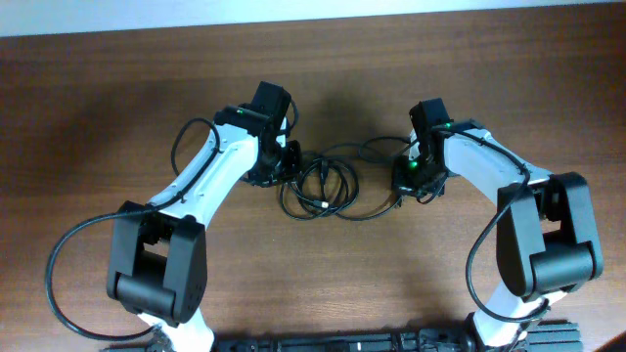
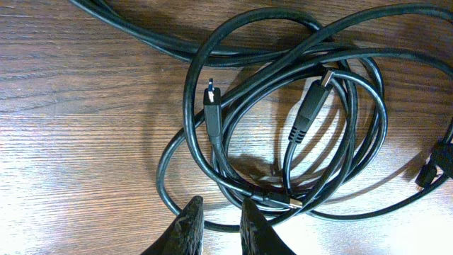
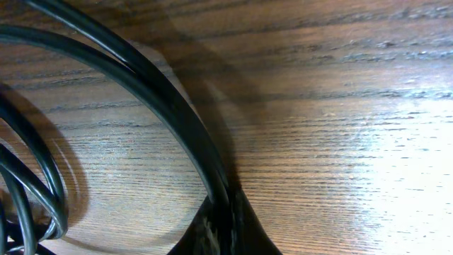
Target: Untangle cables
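The cables [image 1: 323, 191] lie as a tangle of thin black loops on the wooden table between my two arms. In the left wrist view the loops [image 2: 195, 78] overlap, with two plug ends, one [image 2: 212, 106] and another [image 2: 311, 106], lying inside them. My left gripper [image 2: 221, 212] [image 1: 286, 168] sits at the left edge of the tangle. Its fingers stand a little apart, and one loop runs across just beyond the tips, not pinched. My right gripper [image 3: 226, 227] [image 1: 411, 181] is at the right edge, shut on two cable [image 3: 177, 110] strands that curve away from its tips.
The wooden table [image 1: 98, 98] stretches all round the tangle. Thicker black wires [image 1: 68, 244] hang along each arm. More cable loops [image 3: 42, 170] show at the left of the right wrist view.
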Robot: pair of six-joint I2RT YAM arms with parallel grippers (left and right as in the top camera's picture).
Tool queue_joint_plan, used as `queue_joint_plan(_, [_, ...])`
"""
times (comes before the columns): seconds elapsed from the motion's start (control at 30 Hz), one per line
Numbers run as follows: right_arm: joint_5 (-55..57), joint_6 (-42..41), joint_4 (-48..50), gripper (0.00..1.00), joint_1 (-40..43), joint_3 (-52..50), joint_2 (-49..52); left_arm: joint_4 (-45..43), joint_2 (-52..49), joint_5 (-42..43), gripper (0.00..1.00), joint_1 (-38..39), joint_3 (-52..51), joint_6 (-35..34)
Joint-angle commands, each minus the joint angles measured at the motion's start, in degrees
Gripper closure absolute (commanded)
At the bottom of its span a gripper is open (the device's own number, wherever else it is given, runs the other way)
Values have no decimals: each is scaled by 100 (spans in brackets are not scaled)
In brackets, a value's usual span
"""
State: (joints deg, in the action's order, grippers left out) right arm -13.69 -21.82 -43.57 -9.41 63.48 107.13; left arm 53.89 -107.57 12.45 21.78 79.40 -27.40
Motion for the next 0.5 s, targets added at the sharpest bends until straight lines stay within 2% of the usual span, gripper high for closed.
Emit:
queue_joint_plan(0.0, [321, 52, -59, 96, 48, -122, 109, 22, 76, -2, 74, 20, -9, 74])
queue_joint_plan(0.07, [321, 52, -57, 96, 48, -122, 109, 22, 76, -2, 65, 20, -72, 74])
queue_joint_plan(0.23, [321, 52, -57, 96, 48, -122, 109, -304, 76, 33, 62, 35, -588, 66])
queue_joint_plan(0.47, [319, 52, -63, 96, 48, -122, 109, -1447, 76, 44, 63, 511, -1283, 2])
